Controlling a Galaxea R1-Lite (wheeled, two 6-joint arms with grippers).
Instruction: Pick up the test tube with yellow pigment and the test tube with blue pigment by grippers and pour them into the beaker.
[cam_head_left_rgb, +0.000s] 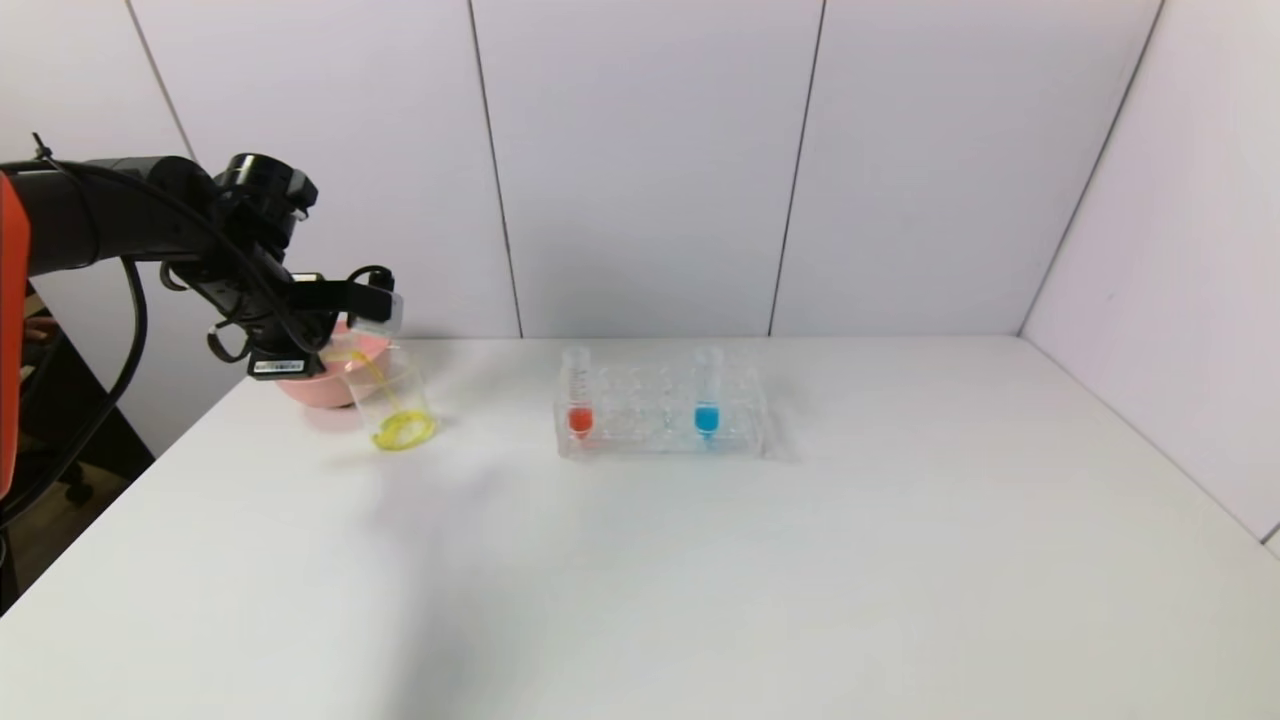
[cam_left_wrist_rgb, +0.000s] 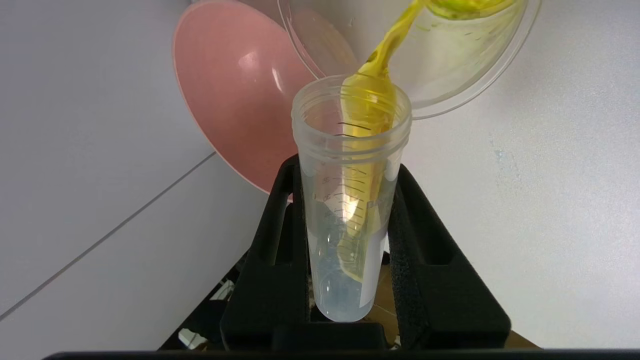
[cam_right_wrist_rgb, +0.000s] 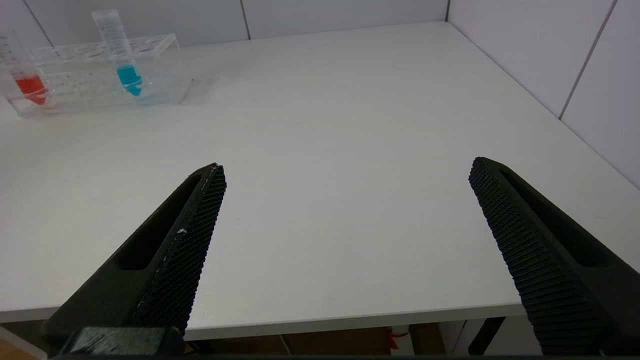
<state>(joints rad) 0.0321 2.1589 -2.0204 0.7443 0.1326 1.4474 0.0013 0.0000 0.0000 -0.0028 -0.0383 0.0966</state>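
Note:
My left gripper (cam_head_left_rgb: 350, 297) is shut on the test tube with yellow pigment (cam_head_left_rgb: 383, 310) and holds it tipped, mouth down, over the clear beaker (cam_head_left_rgb: 395, 400) at the table's far left. A yellow stream runs from the tube into the beaker, and yellow liquid pools at its bottom. In the left wrist view the black fingers (cam_left_wrist_rgb: 280, 240) clamp the tube (cam_left_wrist_rgb: 345, 210) on both sides, its mouth at the beaker's rim (cam_left_wrist_rgb: 450, 85). The test tube with blue pigment (cam_head_left_rgb: 707, 395) stands upright in the rack; it also shows in the right wrist view (cam_right_wrist_rgb: 125, 60). My right gripper (cam_right_wrist_rgb: 348, 166) is open and empty above the table's near edge.
A clear tube rack (cam_head_left_rgb: 660, 415) stands mid-table and also holds a red-liquid tube (cam_head_left_rgb: 579, 395). A pink bowl (cam_head_left_rgb: 310, 380) sits right behind the beaker, near the table's left edge. White wall panels close the back and right sides.

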